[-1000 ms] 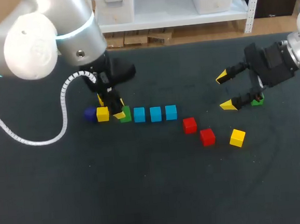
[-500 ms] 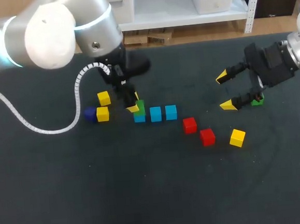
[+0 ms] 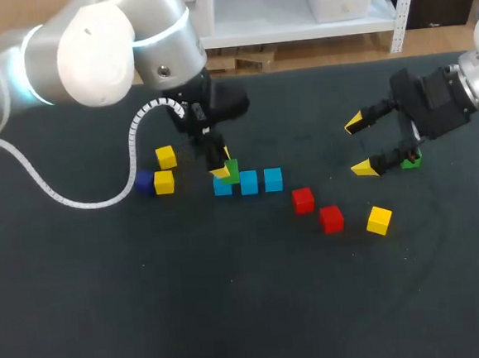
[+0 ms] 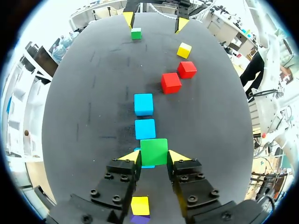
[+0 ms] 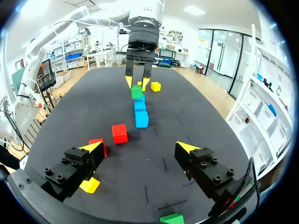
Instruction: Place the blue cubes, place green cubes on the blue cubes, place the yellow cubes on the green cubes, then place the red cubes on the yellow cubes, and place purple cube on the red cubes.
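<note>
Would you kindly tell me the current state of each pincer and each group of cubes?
left pincer, shut on the green cube
green cube, held over the end blue cube
right pincer, open and empty
blue cubes, three in a row
second green cube, loose by the right pincer
red cubes, two, unstacked
yellow cubes, three, unstacked
purple cube, unstacked beside a yellow cube
</note>
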Controlling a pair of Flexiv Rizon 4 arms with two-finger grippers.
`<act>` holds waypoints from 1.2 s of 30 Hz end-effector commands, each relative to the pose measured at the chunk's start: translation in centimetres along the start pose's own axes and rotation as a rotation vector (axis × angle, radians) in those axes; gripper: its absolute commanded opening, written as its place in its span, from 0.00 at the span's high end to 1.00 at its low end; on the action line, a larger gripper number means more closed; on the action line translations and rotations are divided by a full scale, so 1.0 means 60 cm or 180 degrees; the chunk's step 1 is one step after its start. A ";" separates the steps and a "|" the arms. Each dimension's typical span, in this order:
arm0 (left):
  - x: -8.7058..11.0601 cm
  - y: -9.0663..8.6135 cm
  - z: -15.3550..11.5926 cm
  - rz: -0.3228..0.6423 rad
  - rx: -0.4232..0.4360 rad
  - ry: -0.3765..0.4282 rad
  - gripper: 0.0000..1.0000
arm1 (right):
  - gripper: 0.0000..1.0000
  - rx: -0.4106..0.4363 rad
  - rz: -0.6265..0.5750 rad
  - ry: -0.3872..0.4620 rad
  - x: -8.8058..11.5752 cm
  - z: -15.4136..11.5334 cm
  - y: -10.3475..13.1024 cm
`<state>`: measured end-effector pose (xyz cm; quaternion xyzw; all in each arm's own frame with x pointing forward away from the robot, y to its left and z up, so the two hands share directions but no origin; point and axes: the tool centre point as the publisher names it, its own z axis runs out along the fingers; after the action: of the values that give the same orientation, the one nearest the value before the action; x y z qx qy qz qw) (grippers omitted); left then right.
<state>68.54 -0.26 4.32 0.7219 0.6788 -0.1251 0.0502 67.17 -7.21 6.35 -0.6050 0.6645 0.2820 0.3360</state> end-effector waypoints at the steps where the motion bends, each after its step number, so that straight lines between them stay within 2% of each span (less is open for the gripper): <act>1: -0.002 0.013 0.002 0.0015 0.0042 0.0023 1.00 | 0.00 -0.0001 -0.0004 -0.0008 0.001 0.001 -0.001; 26: -0.004 0.026 0.013 0.0086 0.0107 0.0044 1.00 | 0.00 -0.0001 -0.0004 -0.0008 0.001 0.001 -0.001; 36: -0.005 0.030 0.013 0.0092 0.0115 0.0037 0.93 | 0.00 -0.0001 -0.0004 -0.0008 0.001 0.001 -0.001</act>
<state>69.79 -0.78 3.46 0.7316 0.6680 -0.1301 0.0390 67.17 -7.21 6.35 -0.6050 0.6645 0.2820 0.3360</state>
